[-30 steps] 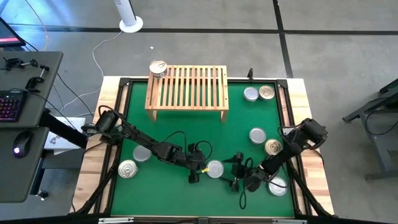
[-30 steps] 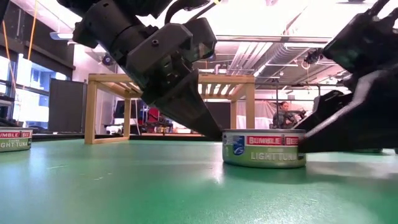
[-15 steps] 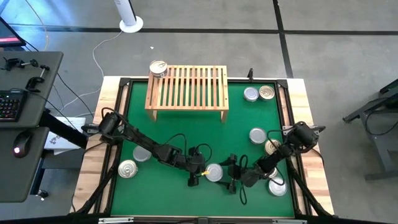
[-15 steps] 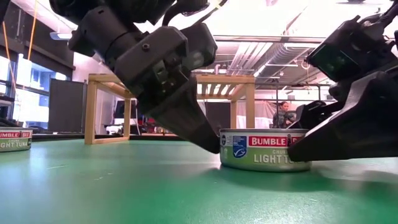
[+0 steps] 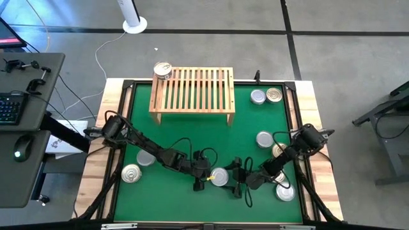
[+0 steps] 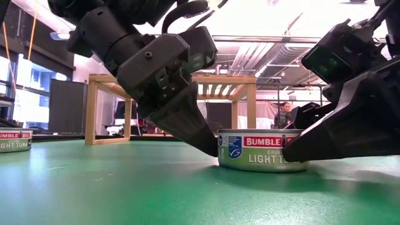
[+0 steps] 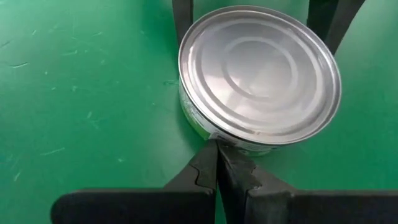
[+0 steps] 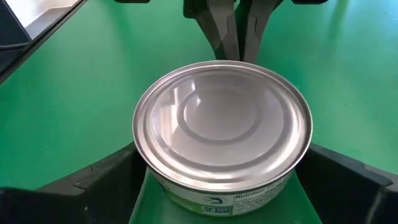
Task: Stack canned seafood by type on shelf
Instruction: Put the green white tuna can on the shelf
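Near front of mat: silver tin (image 5: 220, 177) sits flat btwn both grippers.
Low view only: tin label (image 6: 262, 150) reads "Light Tuna"; high view shows just lids.
Left gripper (image 7: 216, 163): fingers pressed together, tips touching tin's side.
Right gripper (image 8: 222, 186): fingers spread wide, one each side of tin, around it.
Tins counted, high view: 10 total, 9 on mat, 1 on shelf (image 5: 192, 89) corner.

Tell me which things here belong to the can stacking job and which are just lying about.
Job: tuna tin between the shut left gripper and open right gripper; other tins; wooden shelf.
Lying about: keyboard, mouse, white post base.
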`<state>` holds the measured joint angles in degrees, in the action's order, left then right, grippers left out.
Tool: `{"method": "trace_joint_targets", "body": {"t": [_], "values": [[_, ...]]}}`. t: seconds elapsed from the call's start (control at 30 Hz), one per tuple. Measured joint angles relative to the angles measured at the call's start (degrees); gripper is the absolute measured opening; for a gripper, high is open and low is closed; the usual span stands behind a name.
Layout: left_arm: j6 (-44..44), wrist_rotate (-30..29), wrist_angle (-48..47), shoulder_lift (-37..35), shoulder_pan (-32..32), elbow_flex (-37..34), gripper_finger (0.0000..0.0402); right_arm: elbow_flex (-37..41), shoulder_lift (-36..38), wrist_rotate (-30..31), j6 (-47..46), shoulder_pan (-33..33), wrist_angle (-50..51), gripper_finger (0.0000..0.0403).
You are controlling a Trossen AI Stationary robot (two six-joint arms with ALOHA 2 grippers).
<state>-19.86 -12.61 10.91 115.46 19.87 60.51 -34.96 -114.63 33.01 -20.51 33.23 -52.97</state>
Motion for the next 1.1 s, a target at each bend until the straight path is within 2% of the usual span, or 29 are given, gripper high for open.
{"method": "trace_joint_targets", "body": {"t": [0.13,0.27,0.4,0.63,0.8,0.93,1.1], "values": [[0.02,-0.16,-0.8,0.0,-0.25,0.0,0.0,-0.07,0.0,0.33,-0.18,-0.26,-0.46,0.0379],[-0.04,-3.26,-1.53,-0.22,-0.26,0.0,0.0,0.13,0.2,1.75,-2.15,-0.08,-0.32,0.0366],[-2.34,-7.68,-7.22,-2.15,-0.14,0.35,0.0,0.03,0.24,5.83,-3.66,1.04,1.21,0.0358],[-3.13,-10.47,-12.81,-5.04,0.82,0.57,0.0,-0.22,0.56,6.01,-7.34,2.83,5.9,0.0352],[-3.75,-13.32,-16.7,-7.64,1.42,0.52,0.0,-0.11,3.55,7.07,-6.8,4.16,8.13,0.0335],[-4.13,-13.78,-19.53,-9.95,2.14,0.37,0.0,-0.09,5.59,5.42,-6.73,4.26,12.32,0.0321],[-4.11,-12.91,-19.97,-10.4,3.24,0.37,0.0,0.0,6.01,0.66,-6.21,2.57,13.79,0.0323]]}}
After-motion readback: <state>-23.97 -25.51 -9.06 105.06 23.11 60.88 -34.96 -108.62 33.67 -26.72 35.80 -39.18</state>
